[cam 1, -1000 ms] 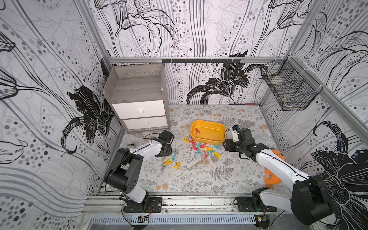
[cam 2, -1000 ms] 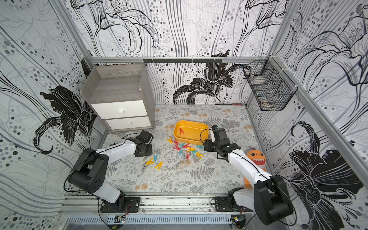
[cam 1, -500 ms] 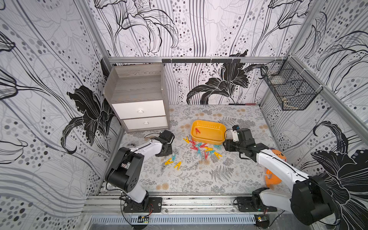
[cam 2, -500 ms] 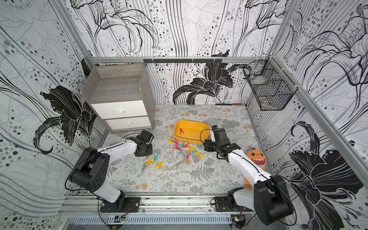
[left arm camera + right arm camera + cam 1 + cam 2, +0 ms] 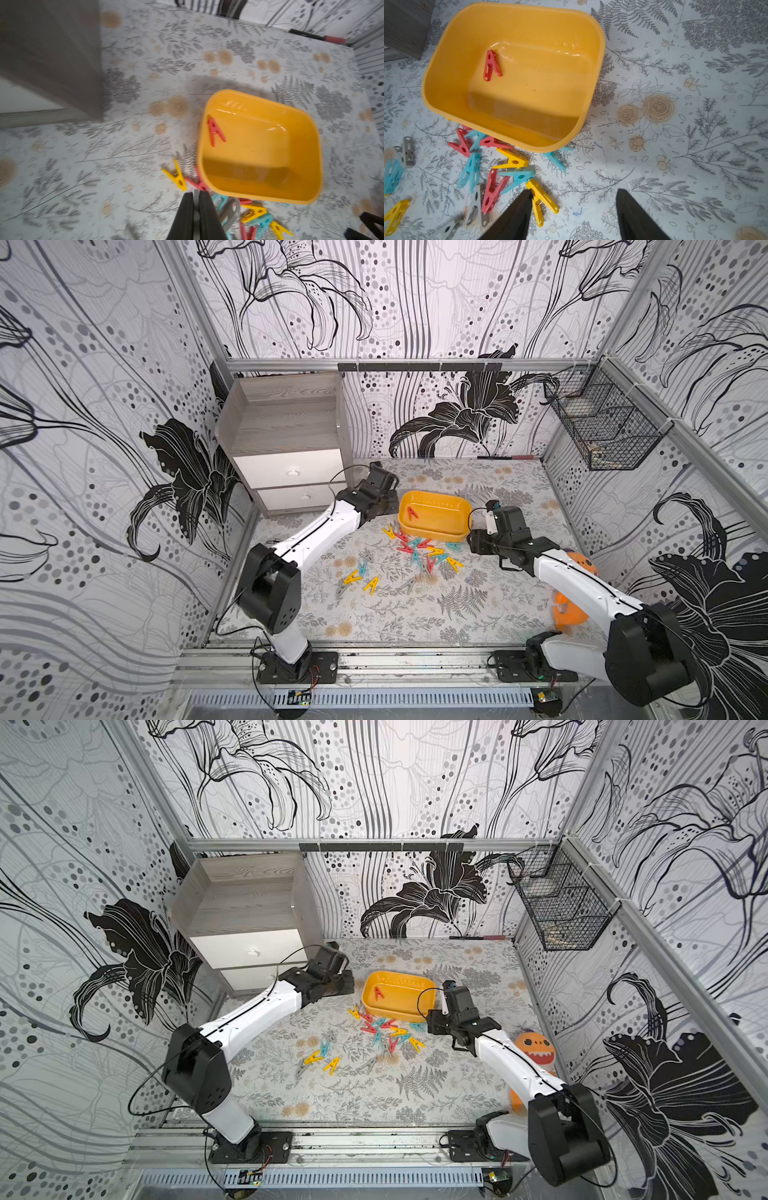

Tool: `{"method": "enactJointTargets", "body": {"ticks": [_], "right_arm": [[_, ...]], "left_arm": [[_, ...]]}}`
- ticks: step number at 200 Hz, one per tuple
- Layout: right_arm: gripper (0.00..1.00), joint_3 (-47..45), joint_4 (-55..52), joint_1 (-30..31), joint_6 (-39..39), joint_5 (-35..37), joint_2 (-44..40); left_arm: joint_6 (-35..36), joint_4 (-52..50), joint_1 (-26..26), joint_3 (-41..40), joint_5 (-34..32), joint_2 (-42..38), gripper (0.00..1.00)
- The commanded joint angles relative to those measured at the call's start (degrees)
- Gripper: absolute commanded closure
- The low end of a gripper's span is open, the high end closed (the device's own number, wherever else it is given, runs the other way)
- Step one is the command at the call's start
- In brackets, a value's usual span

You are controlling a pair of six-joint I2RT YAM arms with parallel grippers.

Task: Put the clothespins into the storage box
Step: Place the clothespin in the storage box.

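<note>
The yellow-orange storage box stands mid-table with one red clothespin lying in it. Several clothespins are heaped on the cloth along its near side, and about five more lie apart to the left. My left gripper hangs beside the box's left end, shut on a grey clothespin. My right gripper stands open low over the cloth at the box's right near corner, a yellow clothespin lying below it.
A grey wood cabinet with white drawers stands at the back left, close behind the left arm. A black wire basket hangs on the right wall. An orange plush toy sits by the right arm. A pen lies along the back wall.
My left gripper has shut on the grey clothespin and lifted it back and rightward to the box's left end. The right arm has stayed put.
</note>
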Motion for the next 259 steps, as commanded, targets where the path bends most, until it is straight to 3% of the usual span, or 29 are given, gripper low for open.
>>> {"method": "enactJointTargets", "body": {"ticks": [1, 60, 102, 173, 196, 259], "right_arm": [[0.31, 2.94, -0.18, 0.35, 1.40, 2.97, 1.11], [0.31, 3.58, 1.55, 0.35, 2.25, 2.43, 3.77], [0.31, 2.64, 2.53, 0.35, 2.25, 1.72, 5.00], [0.31, 3.37, 3.10, 0.35, 1.50, 0.55, 6.74], [0.31, 3.56, 2.72, 0.31, 1.19, 0.85, 6.52], [0.31, 3.48, 2.05, 0.35, 0.76, 1.30, 6.00]], "left_arm": [[-1.24, -0.23, -2.36, 7.12, 1.59, 8.59, 0.90], [-6.88, 7.36, -2.92, 15.72, 4.10, 23.65, 0.89], [-9.49, 11.22, -3.01, 18.12, 4.73, 28.30, 0.89], [-9.62, 8.40, -2.96, 21.20, 1.45, 32.55, 0.83], [-9.65, 8.15, -3.04, 21.26, 1.21, 31.03, 0.80], [-4.99, 6.12, -2.80, 15.87, -3.56, 14.08, 0.52]]}}
